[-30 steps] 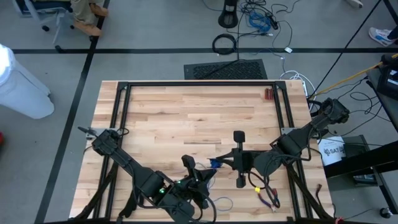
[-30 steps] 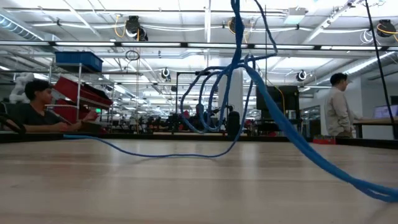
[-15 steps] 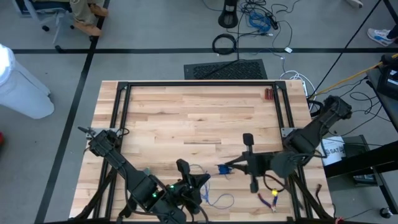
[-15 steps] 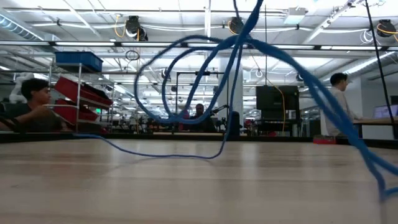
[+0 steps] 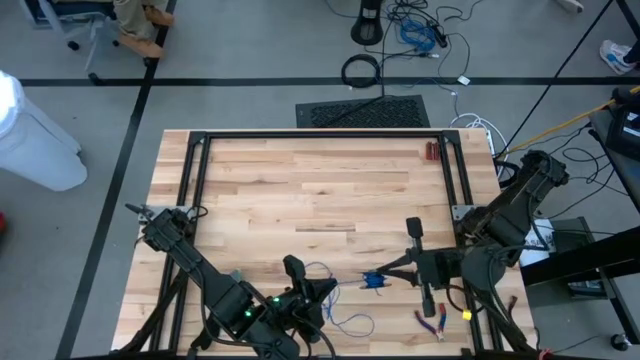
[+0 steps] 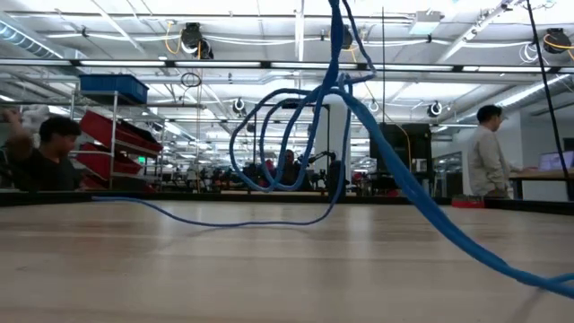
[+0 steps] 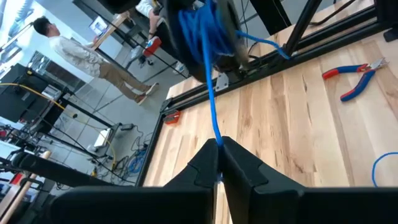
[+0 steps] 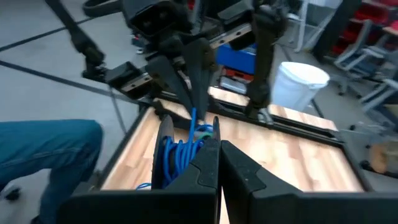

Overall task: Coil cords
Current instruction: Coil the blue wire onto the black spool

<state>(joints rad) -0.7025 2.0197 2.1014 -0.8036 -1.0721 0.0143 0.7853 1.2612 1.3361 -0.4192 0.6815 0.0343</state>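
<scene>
A: Thin blue cord [image 5: 345, 300]? High view shows only small loops on the wooden counter [image 5: 300, 190] between both claws.
B: Low view has it hanging in big loops, claws cut off above. Left claw [image 7: 217, 163] clenched on the cord in its wrist view.
A: Right claw [image 8: 214, 149]?
B: Clenched, cord bundle just past its tips. Grip hard to tell. Red-and-blue-handled pliers [image 5: 433, 322] beside it.

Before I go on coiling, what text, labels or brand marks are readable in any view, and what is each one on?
"SAT": partial dark lettering on the white box off the table's right edge in the high view; the rest is hidden by the right arm.
Monitors and shelf bins behind the table in the low view: too blurred to read.
Blue cord, pliers: no markings visible.
</scene>
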